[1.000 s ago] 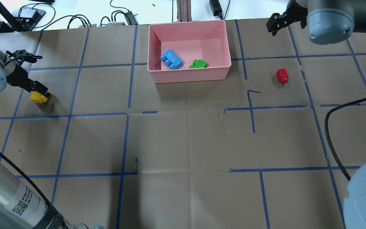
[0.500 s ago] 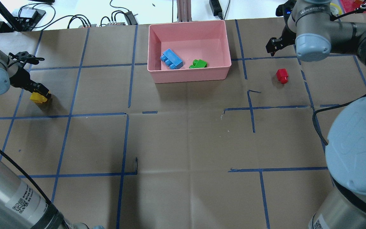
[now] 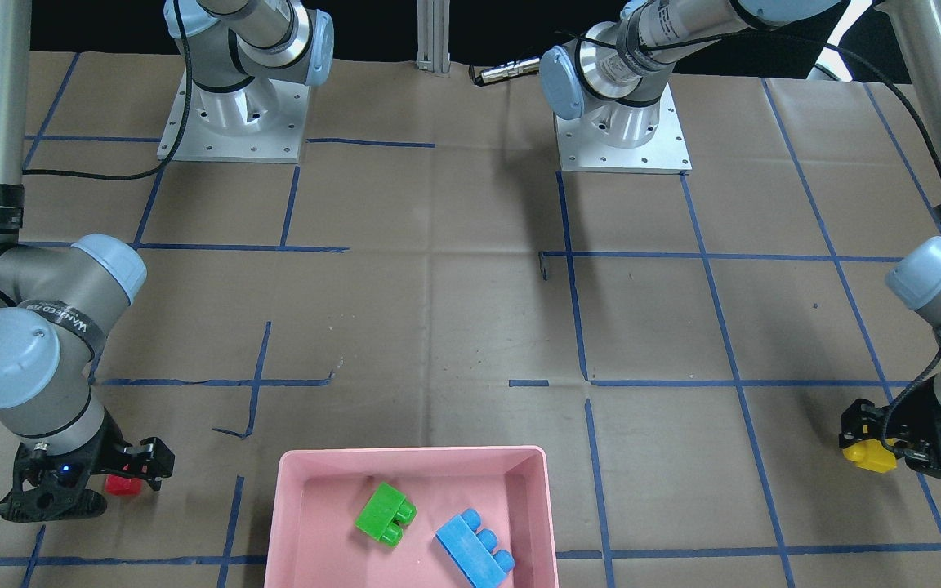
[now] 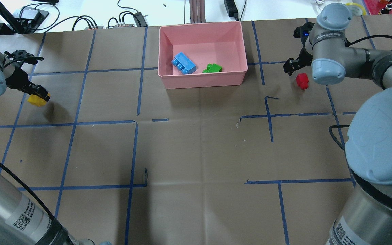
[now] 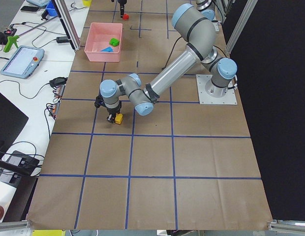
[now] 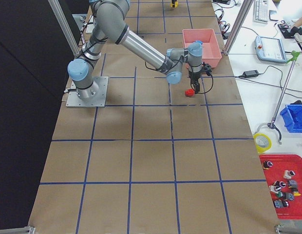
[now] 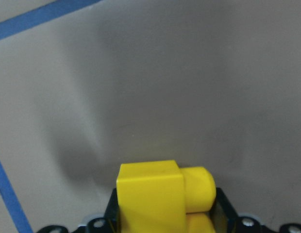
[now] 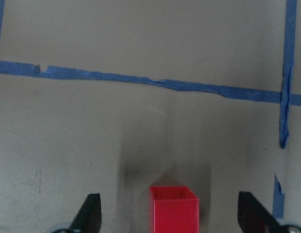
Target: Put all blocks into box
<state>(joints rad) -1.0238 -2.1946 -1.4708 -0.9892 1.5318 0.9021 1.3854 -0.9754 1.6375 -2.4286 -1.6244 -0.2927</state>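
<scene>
The pink box (image 4: 202,82) stands at the far middle of the table and holds the blue brick (image 4: 183,63) and the green brick (image 4: 212,68). My left gripper (image 4: 38,97) is shut on the yellow brick (image 4: 35,100) and holds it just above the paper at the far left. The left wrist view shows the yellow brick (image 7: 155,194) between the jaws. My right gripper (image 4: 293,66) is open and low beside the red brick (image 4: 302,81). In the right wrist view the red brick (image 8: 173,208) lies on the table between the spread fingers (image 8: 90,216).
Blue tape lines grid the brown paper. Cables and power units (image 4: 128,18) lie beyond the table's far edge. A black cable (image 4: 335,131) hangs by my right arm. The two arm bases (image 3: 622,139) are bolted at my side of the table.
My left gripper has lifted the yellow brick a little off the table. My right arm has swung down and toward the red brick, so the open gripper now sits close to it.
</scene>
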